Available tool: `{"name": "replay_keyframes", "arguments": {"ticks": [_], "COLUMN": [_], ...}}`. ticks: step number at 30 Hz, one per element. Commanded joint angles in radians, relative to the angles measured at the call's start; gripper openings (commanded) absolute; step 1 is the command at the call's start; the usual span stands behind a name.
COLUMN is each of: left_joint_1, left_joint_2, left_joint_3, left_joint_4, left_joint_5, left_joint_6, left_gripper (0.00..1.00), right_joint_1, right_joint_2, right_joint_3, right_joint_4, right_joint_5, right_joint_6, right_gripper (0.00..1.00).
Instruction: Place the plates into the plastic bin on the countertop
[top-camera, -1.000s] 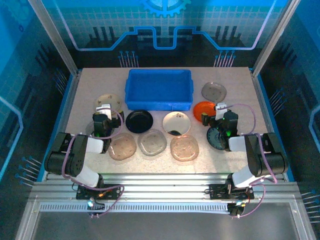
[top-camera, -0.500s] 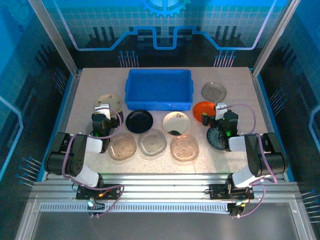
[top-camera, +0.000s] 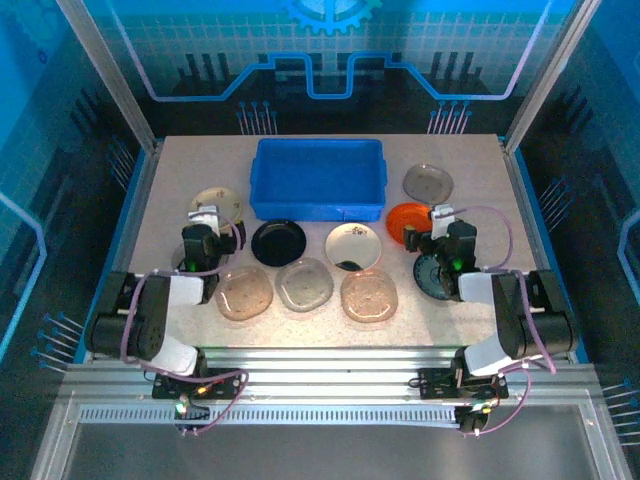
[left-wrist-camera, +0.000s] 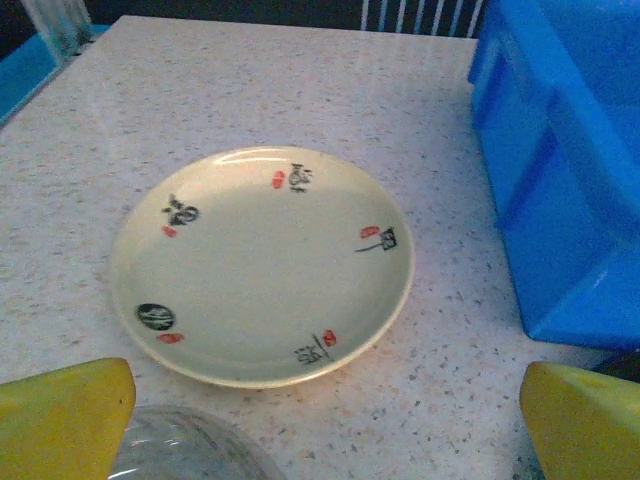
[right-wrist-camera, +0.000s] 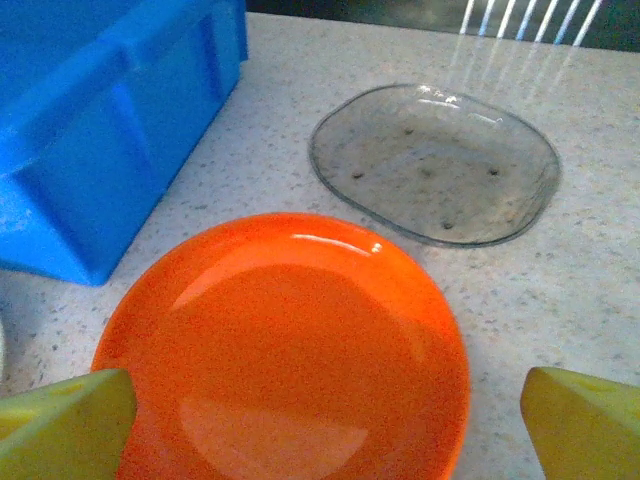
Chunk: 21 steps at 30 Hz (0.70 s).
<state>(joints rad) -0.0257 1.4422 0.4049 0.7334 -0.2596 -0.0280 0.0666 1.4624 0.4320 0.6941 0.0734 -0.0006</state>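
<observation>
The bin (top-camera: 318, 180) sits at the upper centre of the tabletop (top-camera: 170, 165), with nothing in it. All the plates lie on the tabletop outside it, where they were a second ago.

The left arm (top-camera: 150, 310) has crept a little toward the top of the frame, and its shoulder has shifted slightly to the left. The left jaws are spread wide and hold nothing. They hover over a clear plate (left-wrist-camera: 190, 445) and face the marked cream plate (top-camera: 215, 203) (left-wrist-camera: 262, 262) at the left, just beside the bin's wall (left-wrist-camera: 560, 200).

The right arm (top-camera: 510, 310) has barely moved. The right jaws are also spread wide and empty. They hang above a dark plate (top-camera: 432, 275) and point at the orange plate (top-camera: 405, 216) (right-wrist-camera: 285, 350), which lies near the bin's right corner (right-wrist-camera: 100, 120). The grey plate (top-camera: 428, 182) (right-wrist-camera: 435, 163) lies just above it in the frame, apart from it.

Below the bin are a black plate (top-camera: 278, 241) and a second cream plate (top-camera: 353, 246). Lower still, three translucent plates (top-camera: 245, 293) (top-camera: 305, 284) (top-camera: 369, 296) lie in a row.
</observation>
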Motion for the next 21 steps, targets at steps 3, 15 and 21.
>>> {"name": "replay_keyframes", "arguments": {"ticks": [3, 15, 21], "left_joint_1": [0.009, 0.009, 0.009], "left_joint_2": [-0.249, -0.302, -0.158], "left_joint_3": [0.090, 0.506, 0.667], "left_joint_4": [-0.181, -0.736, -0.779], "left_joint_5": [-0.116, 0.294, 0.527], "left_joint_6": [-0.082, -0.414, -0.493], "left_gripper": [0.99, 0.99, 0.99], "right_joint_1": [0.023, -0.118, -0.186], "right_joint_2": [-0.182, 0.097, 0.317], "right_joint_3": [0.222, 0.815, 0.990], "right_joint_4": [-0.341, -0.930, -0.984], "right_joint_5": [0.198, 0.062, -0.105], "right_joint_6": [0.112, 0.490, 0.600], "right_gripper": [1.00, 0.86, 0.62]}}
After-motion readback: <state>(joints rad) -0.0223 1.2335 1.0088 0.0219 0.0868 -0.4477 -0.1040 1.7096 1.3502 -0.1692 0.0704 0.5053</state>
